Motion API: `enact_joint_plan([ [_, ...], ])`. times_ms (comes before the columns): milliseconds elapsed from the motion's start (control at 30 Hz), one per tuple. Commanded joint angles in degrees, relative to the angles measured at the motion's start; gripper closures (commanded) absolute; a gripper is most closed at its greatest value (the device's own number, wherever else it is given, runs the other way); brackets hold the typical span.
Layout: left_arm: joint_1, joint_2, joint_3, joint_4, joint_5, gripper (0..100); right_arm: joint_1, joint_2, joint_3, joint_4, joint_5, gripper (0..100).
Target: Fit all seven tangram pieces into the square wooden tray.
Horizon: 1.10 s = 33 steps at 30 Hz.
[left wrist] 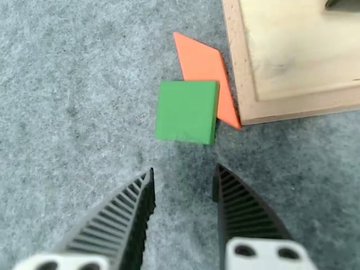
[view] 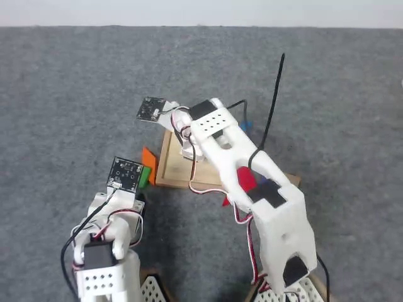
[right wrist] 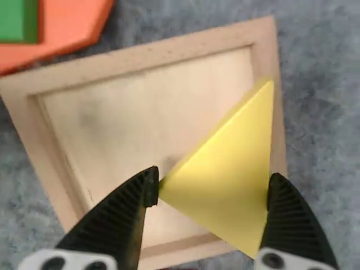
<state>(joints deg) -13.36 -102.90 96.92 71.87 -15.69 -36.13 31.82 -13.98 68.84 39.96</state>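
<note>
1. Right wrist view: the right gripper (right wrist: 212, 183) has its jaws spread wide and clamped on the yellow triangle (right wrist: 230, 185). One corner sits at one fingertip and the opposite edge lies against the other.
2. The triangle sits over the wooden tray (right wrist: 140, 56), with one tip crossing the rim near a corner. I can't tell whether it touches the tray floor.
3. Left wrist view: the left gripper (left wrist: 183, 183) is open with nothing between the fingers. It is over the grey carpet (left wrist: 67, 84), just short of the green square (left wrist: 187, 111).
4. The green square touches the orange parallelogram (left wrist: 205, 73). The parallelogram lies along the outside of the tray rim, with one tip at the tray corner.
5. High view: the right arm lies across the tray, so the jaw details above come from the wrist views.
6. The high view adds a red piece (view: 247, 179) beside that arm at the tray's near edge; I can't tell whether it is in or out. It also adds a blue piece (view: 245, 126) just past the far side.
</note>
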Motion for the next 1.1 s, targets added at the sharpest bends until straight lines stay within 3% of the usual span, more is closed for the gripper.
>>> enact_joint_plan([
  [0,-0.4,-0.1,-0.4,0.3,-0.5,83,-0.5,-0.3,-3.3,-1.0,1.8,76.6],
  [1067,-0.4,-0.1,-0.4,0.3,-0.5,83,-1.0,0.2,-1.8,-2.5,7.9,76.3],
])
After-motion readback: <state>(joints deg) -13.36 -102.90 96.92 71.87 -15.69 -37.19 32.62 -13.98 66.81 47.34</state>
